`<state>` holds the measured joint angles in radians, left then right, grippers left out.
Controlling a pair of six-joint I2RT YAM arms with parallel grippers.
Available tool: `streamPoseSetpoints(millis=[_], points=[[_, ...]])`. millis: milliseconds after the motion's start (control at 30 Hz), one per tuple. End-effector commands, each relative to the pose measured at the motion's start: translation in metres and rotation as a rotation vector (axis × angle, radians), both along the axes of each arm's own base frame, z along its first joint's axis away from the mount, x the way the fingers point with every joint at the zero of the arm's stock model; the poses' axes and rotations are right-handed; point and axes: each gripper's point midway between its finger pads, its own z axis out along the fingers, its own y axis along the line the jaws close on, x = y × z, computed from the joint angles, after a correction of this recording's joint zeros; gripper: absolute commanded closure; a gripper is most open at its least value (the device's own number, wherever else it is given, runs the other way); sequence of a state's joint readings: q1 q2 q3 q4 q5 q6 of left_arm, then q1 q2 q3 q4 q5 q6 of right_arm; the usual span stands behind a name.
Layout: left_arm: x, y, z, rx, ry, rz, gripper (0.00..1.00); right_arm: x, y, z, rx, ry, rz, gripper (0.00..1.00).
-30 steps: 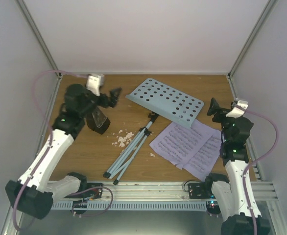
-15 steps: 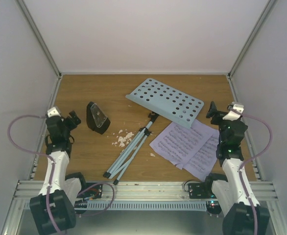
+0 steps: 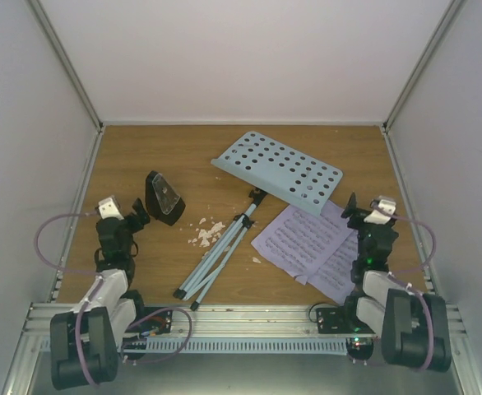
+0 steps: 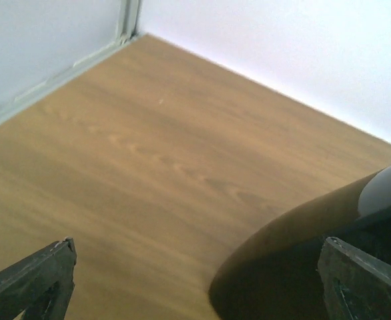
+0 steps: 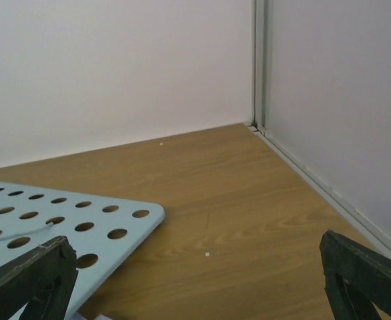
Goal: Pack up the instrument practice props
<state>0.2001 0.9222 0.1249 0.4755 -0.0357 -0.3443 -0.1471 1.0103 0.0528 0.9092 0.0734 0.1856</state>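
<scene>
Down at the near edge of the desk (image 3: 142, 271), both our arms have folded back toward their bases within the last second. A second ago the left arm reached far out over the black metronome (image 3: 164, 197), with its tool close above it; now the left tool (image 3: 138, 214) sits low and just left of the metronome, apart from it and holding nothing. In the left wrist view its fingers stand wide apart, with bare wood between them and the dark curved body of the metronome (image 4: 329, 267) filling the lower right. The right arm has drawn in likewise; the right tool (image 3: 349, 207) hangs by the edge of the sheet music (image 3: 311, 247), its fingers spread wide in the wrist view and gripping nothing, the perforated blue tray (image 5: 55, 233) ahead of it.

The props themselves have not shifted. The metronome stands on the left of the desk, the tray (image 3: 278, 169) lies tilted at the back, the folded stand legs (image 3: 220, 255) run diagonally across the middle beside some pale crumbs (image 3: 208, 232), and the sheet music lies spread on the right. We see no case or bag in any view, so everything lies loose. Both arms retreating empty suits either a pause between reaches or a return to rest.
</scene>
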Motion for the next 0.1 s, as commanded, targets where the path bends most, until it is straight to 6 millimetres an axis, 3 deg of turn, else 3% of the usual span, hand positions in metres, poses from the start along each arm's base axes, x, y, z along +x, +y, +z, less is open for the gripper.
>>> streamPoseSetpoints(millis=[0, 67], points=[[0.0098, -0.0038, 0.0335, 0.082, -0.143, -0.027, 0.01, 0.0019, -0.0076, 0.0265, -0.065, -0.126, -0.039, 0.00], [0.0102, -0.0034, 0.0322, 0.070, -0.141, -0.021, 0.01, 0.0066, -0.0060, 0.0207, -0.066, -0.113, -0.024, 0.00]])
